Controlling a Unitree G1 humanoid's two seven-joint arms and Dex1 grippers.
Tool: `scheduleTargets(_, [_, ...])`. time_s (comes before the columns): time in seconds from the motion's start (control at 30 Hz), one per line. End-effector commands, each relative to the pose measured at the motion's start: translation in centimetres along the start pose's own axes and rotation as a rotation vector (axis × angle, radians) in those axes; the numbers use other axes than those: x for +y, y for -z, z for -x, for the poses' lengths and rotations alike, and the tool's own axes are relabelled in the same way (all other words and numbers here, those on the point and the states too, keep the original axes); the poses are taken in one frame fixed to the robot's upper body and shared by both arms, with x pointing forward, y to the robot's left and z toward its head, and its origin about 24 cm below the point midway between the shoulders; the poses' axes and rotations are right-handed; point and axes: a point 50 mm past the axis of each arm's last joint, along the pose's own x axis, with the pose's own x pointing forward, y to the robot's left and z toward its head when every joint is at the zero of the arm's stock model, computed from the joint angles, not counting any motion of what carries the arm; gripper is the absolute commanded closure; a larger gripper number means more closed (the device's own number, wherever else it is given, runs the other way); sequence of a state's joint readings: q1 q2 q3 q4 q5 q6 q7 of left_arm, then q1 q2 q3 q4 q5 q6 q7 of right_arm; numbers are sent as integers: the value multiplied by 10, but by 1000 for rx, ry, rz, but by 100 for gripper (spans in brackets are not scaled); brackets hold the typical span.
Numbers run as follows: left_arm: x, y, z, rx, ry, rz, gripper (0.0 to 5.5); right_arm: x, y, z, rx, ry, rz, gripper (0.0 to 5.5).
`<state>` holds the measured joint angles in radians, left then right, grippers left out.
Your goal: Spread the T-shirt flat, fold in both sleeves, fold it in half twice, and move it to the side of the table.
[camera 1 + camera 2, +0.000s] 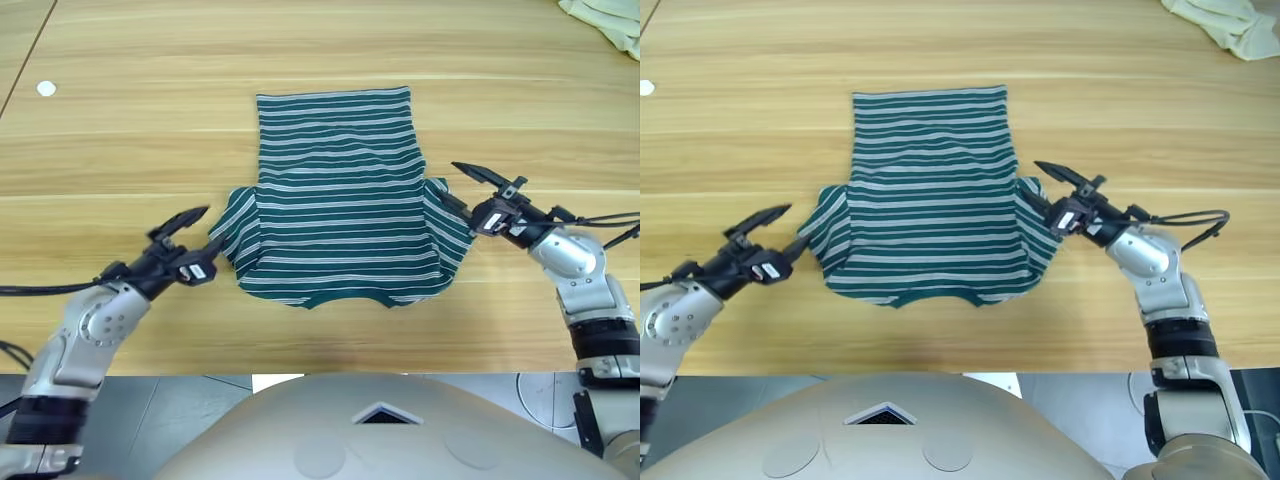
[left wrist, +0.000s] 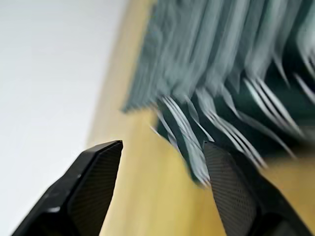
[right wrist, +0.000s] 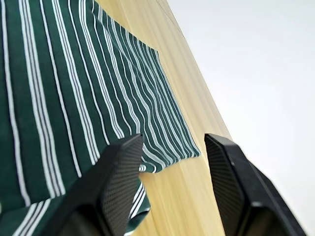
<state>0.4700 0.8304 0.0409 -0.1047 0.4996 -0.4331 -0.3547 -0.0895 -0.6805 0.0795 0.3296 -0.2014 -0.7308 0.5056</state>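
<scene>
Left gripper, eye views: the black two-finger left gripper [image 1: 212,226] sits low with its fingers spread wide and holds nothing. Its tips are just beside the left sleeve.
Right gripper, eye views: the black two-finger right gripper [image 1: 449,180] mirrors it, but only partly open and empty at the edge of the right sleeve.
T-shirt, eye views: the dark green, white-striped cotton T-shirt [image 1: 335,215] lies flat at the middle of the light wooden table [image 1: 130,120]. Its neckline faces the robot, its hem is on the far side, and both short sleeves jut out sideways.
Other things, eye views: a crumpled pale cloth [image 1: 605,20] lies at the far right corner and a small white dot [image 1: 46,88] at the far left. Both are well apart from the shirt.
Left wrist view: the left gripper's [image 2: 162,145] fingers stand wide apart, with bare wood and the striped sleeve edge in front of them. I cannot tell whether they touch it.
Right wrist view: the right gripper's [image 3: 173,137] fingers straddle a corner of striped fabric [image 3: 59,98] lying on the wood, and they have not pinched it.
Step in hand: spreading looks done and the sleeve folds are not yet made, so this is likely the approach to the sleeves.
Next move: each gripper probably needs to pinch its sleeve's outer edge, taking only that layer. Each sleeve then has to be lifted slightly and carried inward over the body without dragging the shirt.
</scene>
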Motion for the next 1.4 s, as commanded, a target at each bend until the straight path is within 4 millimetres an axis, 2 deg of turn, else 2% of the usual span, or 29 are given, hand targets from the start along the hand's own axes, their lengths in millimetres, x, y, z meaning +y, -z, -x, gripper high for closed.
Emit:
scheduleTargets(0.03, [-8, 5, 15, 71, 101, -50, 244, -7, 2, -11, -11, -13, 20, 322])
scheduleTargets(0.13, [-19, -2, 16, 37, 169, -44, 244, -6, 4, -12, -5, -25, 19, 322])
scheduleTargets(0.23, [-24, -3, 7, 30, 189, -51, 244, -7, 6, -4, 8, -24, 22, 322])
scheduleTargets(0.43, [-18, 9, -15, 76, 163, -108, 244, -4, 7, 12, 41, -10, 14, 322])
scheduleTargets(0.63, [-12, 24, -19, 136, 163, -168, 244, -2, 8, 15, 56, 2, 1, 322])
scheduleTargets(0.93, [-21, 7, -28, -6, 197, -149, 244, -1, 9, 17, 61, 11, -7, 322])
scheduleTargets(1.07, [-22, 9, -29, -3, 214, -158, 244, 0, 9, 18, 63, 14, -9, 322])
scheduleTargets(1.23, [-18, 19, -33, 47, 216, -186, 329, 1, 9, 19, 65, 18, -13, 322])
scheduleTargets(1.4, [-14, 32, -31, 120, 209, -211, 436, 3, 8, 20, 68, 21, -19, 322])
